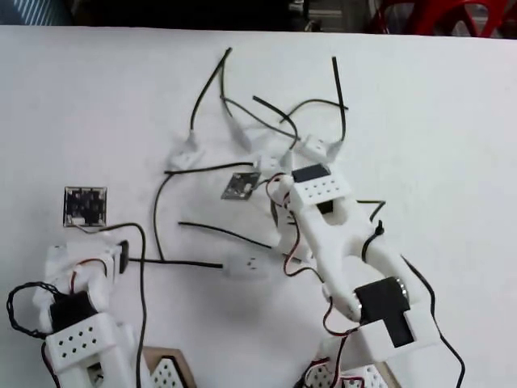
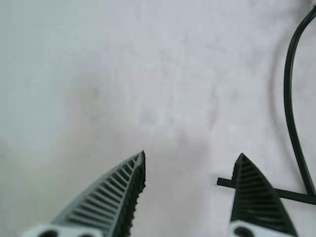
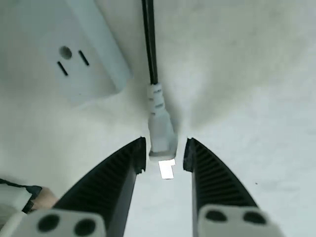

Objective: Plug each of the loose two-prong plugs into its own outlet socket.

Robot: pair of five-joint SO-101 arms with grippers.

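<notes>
In the right wrist view a white two-prong plug [image 3: 162, 133] lies on the table, its black cord [image 3: 149, 39] running away from me. My right gripper [image 3: 164, 148] is open, one finger on each side of the plug's prong end with small gaps. A white outlet socket [image 3: 84, 54] lies just beside the plug, face up. My left gripper [image 2: 191, 160] stands open over bare table, holding nothing, with a black cord [image 2: 289, 98] beside one finger. From above, another white socket piece [image 1: 246, 265] lies mid-table on a black cord, and the right arm [image 1: 323, 190] covers the plug.
More white plug and socket pieces [image 1: 186, 155] [image 1: 319, 147] with tangled black cords lie at the far middle of the table. A small dark square camera board sits on each of my arms.
</notes>
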